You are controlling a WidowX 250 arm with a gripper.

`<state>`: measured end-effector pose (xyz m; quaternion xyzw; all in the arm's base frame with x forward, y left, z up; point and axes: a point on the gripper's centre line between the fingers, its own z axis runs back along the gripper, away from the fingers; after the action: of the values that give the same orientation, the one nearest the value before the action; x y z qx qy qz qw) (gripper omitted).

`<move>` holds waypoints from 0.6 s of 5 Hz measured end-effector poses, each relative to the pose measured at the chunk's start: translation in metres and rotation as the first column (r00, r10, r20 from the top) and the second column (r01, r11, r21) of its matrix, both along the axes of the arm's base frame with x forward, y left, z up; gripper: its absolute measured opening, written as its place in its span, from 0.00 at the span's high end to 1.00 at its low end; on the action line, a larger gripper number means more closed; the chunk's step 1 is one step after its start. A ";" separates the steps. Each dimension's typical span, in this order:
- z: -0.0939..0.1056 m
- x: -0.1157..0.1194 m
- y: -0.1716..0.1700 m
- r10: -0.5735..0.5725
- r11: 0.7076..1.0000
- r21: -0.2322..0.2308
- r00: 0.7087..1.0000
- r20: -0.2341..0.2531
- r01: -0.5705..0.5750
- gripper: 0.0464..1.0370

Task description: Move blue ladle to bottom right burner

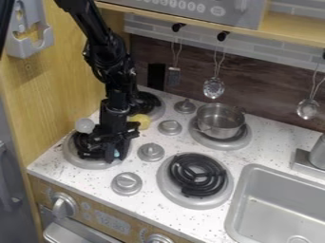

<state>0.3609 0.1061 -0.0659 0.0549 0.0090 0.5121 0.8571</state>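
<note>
Gripper: the black two-finger gripper [108, 151] hangs down low over the bottom left burner [71, 155], hiding much of it; whether it is clenched, released or grasping anything, I cannot tell.
Blue ladle: a small blue patch [117, 153] shows at the gripper's lower end, over the bottom left burner; it may be part of the ladle, but too little shows to be certain.
Bottom right burner: a black coil [196, 174] in a round silver-grey pan [167, 187], beside the sink.
Upper right burner: a shiny metal pot [219, 124] sits upright on it.
Upper left burner: partly hidden behind the arm, with a silver-grey rim [159, 112].
Near the arm: a rounded yellow object [142, 120] just behind the gripper, and a pale round object [84, 125] beside it, towards the wooden side panel [63, 90].
Countertop: speckled white [155, 207], with four grey knobs [126, 183] between the left and right burners.
Sink: a grey basin [279, 201] at the right, near part of a faucet [319, 154].
Back wall: a metal turner [173, 76], a slotted spoon [214, 88] and another spoon [308, 109] hang from hooks.
</note>
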 end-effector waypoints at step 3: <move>0.037 -0.003 -0.122 -0.545 0.838 0.042 0.838 0.017 0.544 0.74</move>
<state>0.3578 -0.0156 -0.0293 0.0630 -0.0282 0.2484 0.9662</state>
